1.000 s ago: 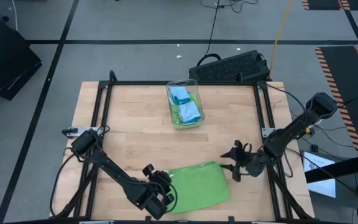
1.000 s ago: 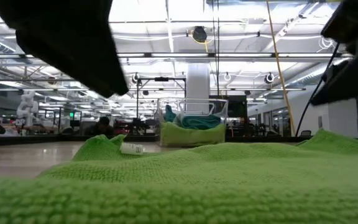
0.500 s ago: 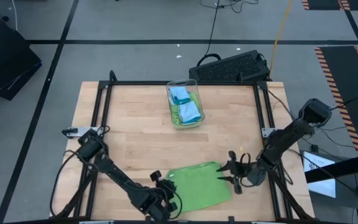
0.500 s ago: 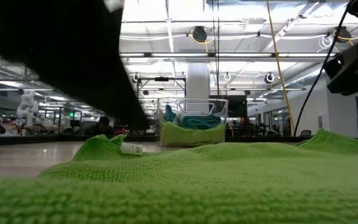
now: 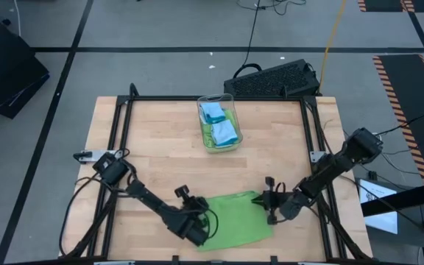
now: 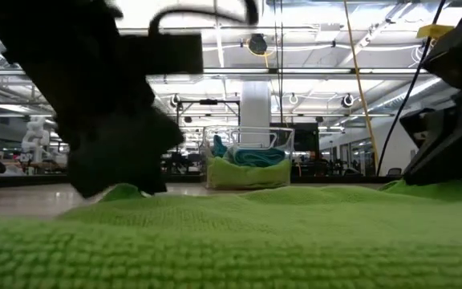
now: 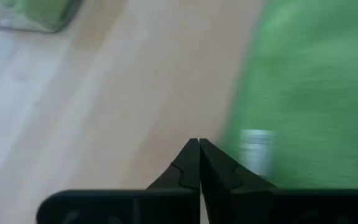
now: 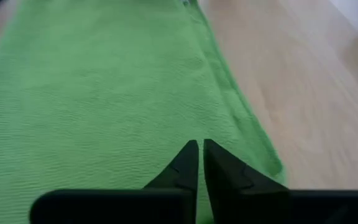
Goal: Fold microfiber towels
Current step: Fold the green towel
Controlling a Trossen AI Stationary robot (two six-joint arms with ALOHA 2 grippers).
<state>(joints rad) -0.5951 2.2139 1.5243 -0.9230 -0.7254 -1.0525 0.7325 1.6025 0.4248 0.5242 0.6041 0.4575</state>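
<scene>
A lime green microfiber towel [image 5: 235, 221] lies spread out near the table's front edge and fills the bottom of the low view [image 6: 231, 241]. My left gripper [image 5: 202, 218] is shut and low at the towel's far left corner, its tips [image 7: 199, 143] beside the cloth's edge and a white tag [image 7: 255, 150]. My right gripper [image 5: 266, 201] is shut low over the towel's far right corner [image 8: 241, 118]. More towels, blue and green, sit in a clear bin [image 5: 219, 124]. My left gripper has its shut tips at the towel's left edge [image 7: 235, 134], slanting down; whether they touch or hold the cloth, I cannot tell. My right gripper has its tips closed on the towel's top surface a little inside the right edge [image 8: 211, 127], slanting down from the table's right. The cloth lies flat on the table there; one layer or several, I cannot tell.
The clear bin stands at the table's far middle [image 6: 245, 160]. A black frame rail [image 5: 212, 99] runs around the tabletop. Bare wood [image 5: 160, 154] lies between the towel and the bin.
Both grippers have sunk onto the towel and shut. The left one has gone a little toward the far edge, to the towel's far left corner. The right one has gone a little toward the near edge, to the far right corner. The towel's raised far corners now lie lower.
</scene>
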